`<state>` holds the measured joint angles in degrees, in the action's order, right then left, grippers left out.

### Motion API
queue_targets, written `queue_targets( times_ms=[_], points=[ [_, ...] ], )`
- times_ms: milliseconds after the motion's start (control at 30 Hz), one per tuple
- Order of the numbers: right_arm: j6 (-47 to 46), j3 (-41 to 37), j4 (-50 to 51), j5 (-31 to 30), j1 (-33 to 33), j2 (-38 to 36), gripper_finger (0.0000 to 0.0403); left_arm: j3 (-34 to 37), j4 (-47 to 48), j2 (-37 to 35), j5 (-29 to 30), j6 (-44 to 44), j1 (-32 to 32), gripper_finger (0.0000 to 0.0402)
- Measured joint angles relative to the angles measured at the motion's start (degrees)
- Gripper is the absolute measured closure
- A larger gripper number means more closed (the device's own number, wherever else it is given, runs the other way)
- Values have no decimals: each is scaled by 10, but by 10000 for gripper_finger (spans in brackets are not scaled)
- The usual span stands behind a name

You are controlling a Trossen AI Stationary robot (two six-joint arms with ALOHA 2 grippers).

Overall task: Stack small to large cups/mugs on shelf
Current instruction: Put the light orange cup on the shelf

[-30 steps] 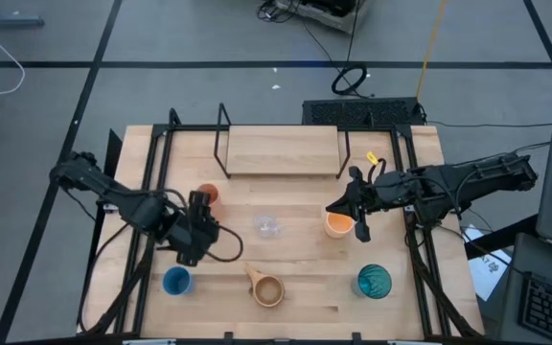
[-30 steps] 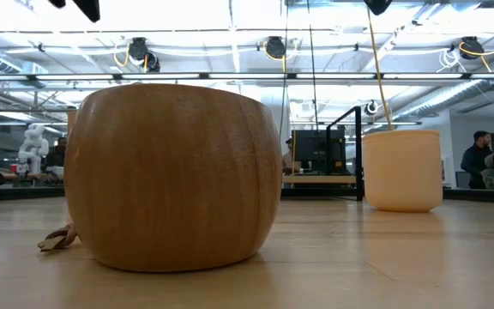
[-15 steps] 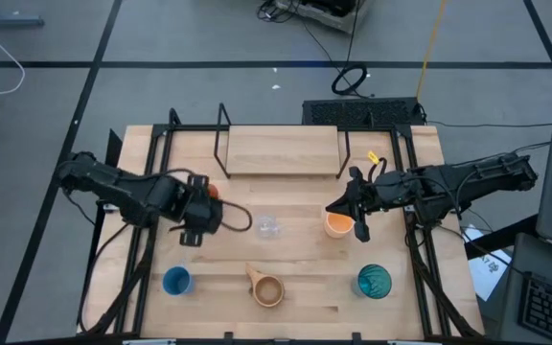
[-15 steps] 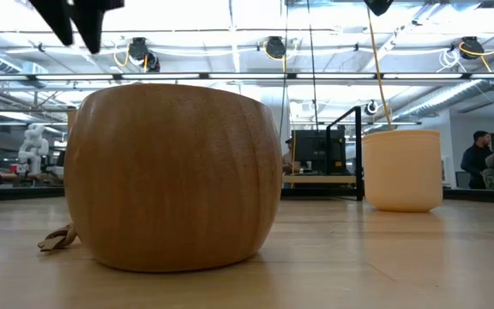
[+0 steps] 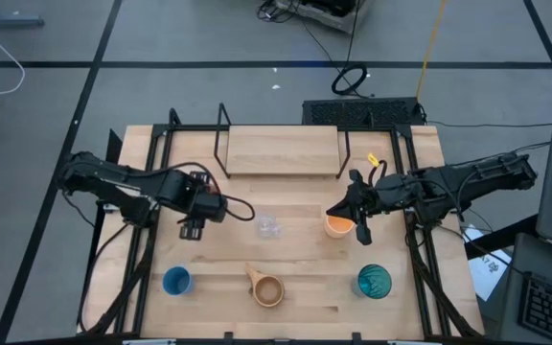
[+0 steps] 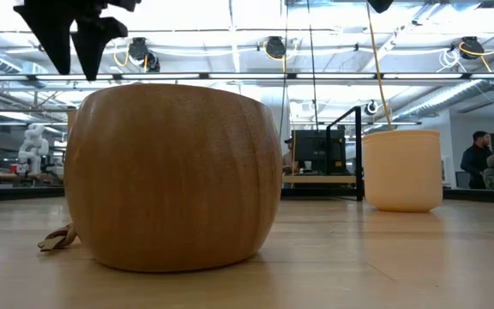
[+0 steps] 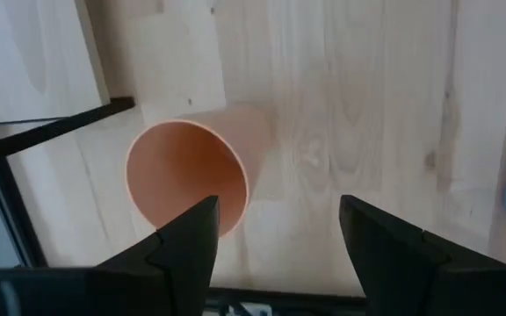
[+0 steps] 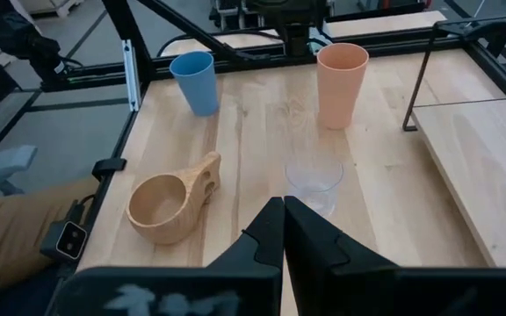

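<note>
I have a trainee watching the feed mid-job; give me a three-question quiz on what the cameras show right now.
1. True or false: the right claw is shut and holds nothing.
2. Which cup does the open left claw hover over? A) blue cup B) orange cup C) teal tumbler
3. Fill in: no cups stand on the wooden ____.

Key: 1 true; 2 B; 3 shelf.
</note>
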<state>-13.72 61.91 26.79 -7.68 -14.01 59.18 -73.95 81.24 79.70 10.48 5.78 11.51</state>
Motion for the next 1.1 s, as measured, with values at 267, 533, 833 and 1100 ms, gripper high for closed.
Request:
queue_targets(
  times_ms=[267, 533, 833, 1100],
  points=[
    [-2, 0, 0, 0, 0, 0, 403, 44, -39, 0, -2, -12, -31, 163],
    [-1, 0, 0, 0, 0, 0, 403, 61, -56, 0, -2, -25, -56, 163],
    [9, 0, 0, 0, 0, 0, 403, 103, -82, 0, -6, -23, -67, 171],
    [9, 0, 0, 0, 0, 0, 403, 125, -103, 0, 3, -31, -67, 270]
  ],
)
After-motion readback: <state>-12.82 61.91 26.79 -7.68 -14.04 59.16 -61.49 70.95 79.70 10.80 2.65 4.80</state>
